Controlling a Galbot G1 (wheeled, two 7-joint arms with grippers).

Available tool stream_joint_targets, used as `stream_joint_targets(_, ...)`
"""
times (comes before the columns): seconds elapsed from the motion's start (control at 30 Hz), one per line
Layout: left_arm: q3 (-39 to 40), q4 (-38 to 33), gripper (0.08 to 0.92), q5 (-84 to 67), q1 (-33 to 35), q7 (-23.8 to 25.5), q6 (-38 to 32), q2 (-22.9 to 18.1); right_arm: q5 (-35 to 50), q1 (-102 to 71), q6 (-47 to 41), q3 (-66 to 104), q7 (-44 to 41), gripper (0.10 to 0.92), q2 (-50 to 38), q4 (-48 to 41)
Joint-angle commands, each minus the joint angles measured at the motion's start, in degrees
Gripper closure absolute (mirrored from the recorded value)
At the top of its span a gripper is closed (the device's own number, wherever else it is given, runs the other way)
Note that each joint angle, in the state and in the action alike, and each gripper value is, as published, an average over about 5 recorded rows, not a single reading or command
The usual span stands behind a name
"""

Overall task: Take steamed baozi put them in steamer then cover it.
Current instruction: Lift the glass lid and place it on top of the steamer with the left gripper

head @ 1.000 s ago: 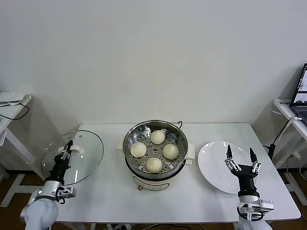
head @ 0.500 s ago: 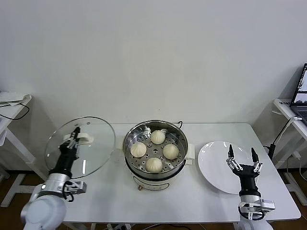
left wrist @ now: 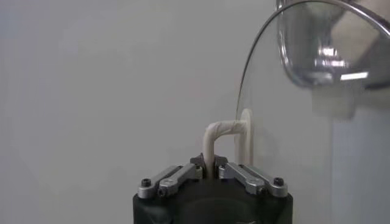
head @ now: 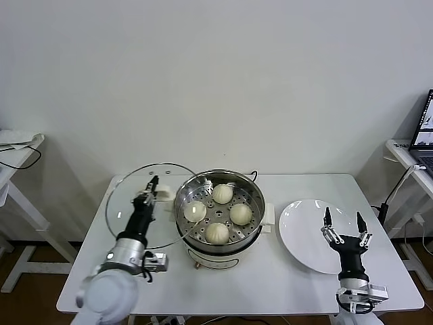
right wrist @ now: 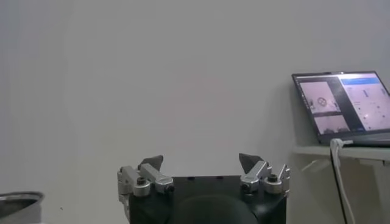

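With four cream-white round baozi point(head: 217, 233) inside the shiny round steel steamer point(head: 219, 206), covering was underway: the left gripper point(head: 150, 187), clamped on the clear round glass lid's point(head: 132, 203) white handle point(head: 163, 193) at the steamer's nine o'clock, needed centring and lowering, while the right gripper point(head: 342, 223) waited spread-fingered over the round white plate point(head: 301, 230) at three o'clock.

Four cream-white baozi point(head: 217, 232) sit on the shiny steel steamer's point(head: 252, 188) perforated tray, its base apparently white, beside a plain white plate point(head: 304, 230).
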Motion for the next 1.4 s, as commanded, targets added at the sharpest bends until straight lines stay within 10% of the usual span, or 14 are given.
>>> stream_joint_targets(0.03, 15.2, 2.6, 0.810, 4.3, -10.2, 3.4, 9.4, -1.1, -0.4, 0.1, 0.0, 0.3, 0.1, 0.203, 0.3, -0.2)
stream_joint_targets(1.4, 22.5, 18.2, 0.810, 15.1, -17.3, 6.4, 14.0, -19.6, -2.6, 1.2, 0.8, 0.0, 0.0, 0.203, 1.0, -4.2)
